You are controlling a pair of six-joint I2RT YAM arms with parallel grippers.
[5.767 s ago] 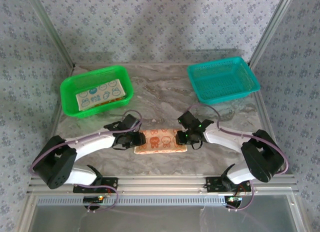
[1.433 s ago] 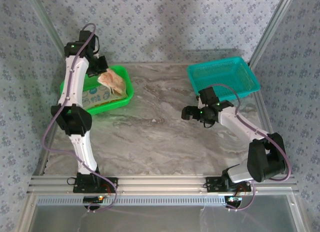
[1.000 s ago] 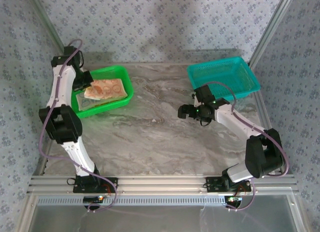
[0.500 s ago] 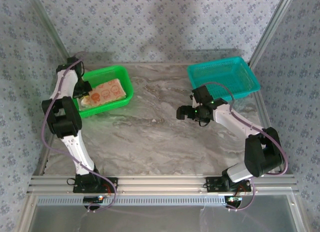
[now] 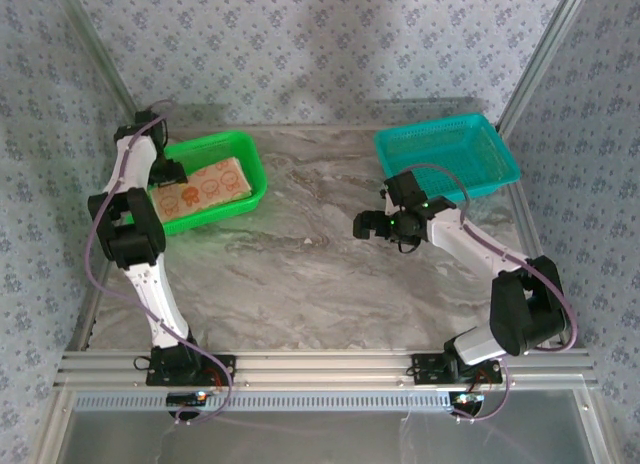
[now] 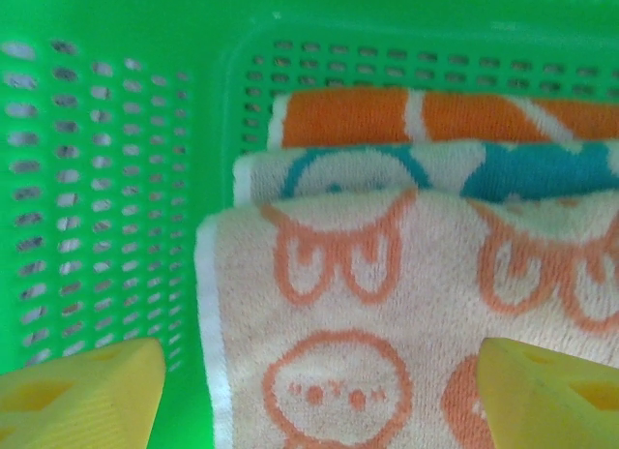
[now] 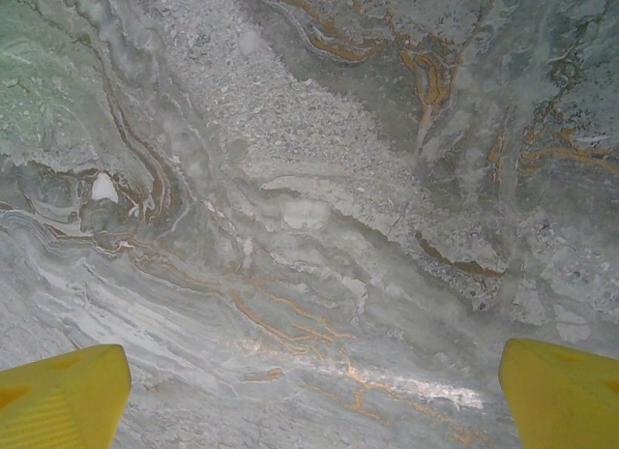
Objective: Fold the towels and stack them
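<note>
- A green plastic mesh basket is sitting at the far left of the table, turned at a slight angle; its perforated wall is showing close up in the left wrist view.
- A teal mesh basket is resting at the far right corner, well apart from the green one.
- The grey marble-patterned table is lying beneath both, its tan veins running across it.
- Blue-grey patterned walls are enclosing the table.
- An aluminium rail is running along the near edge.
</note>
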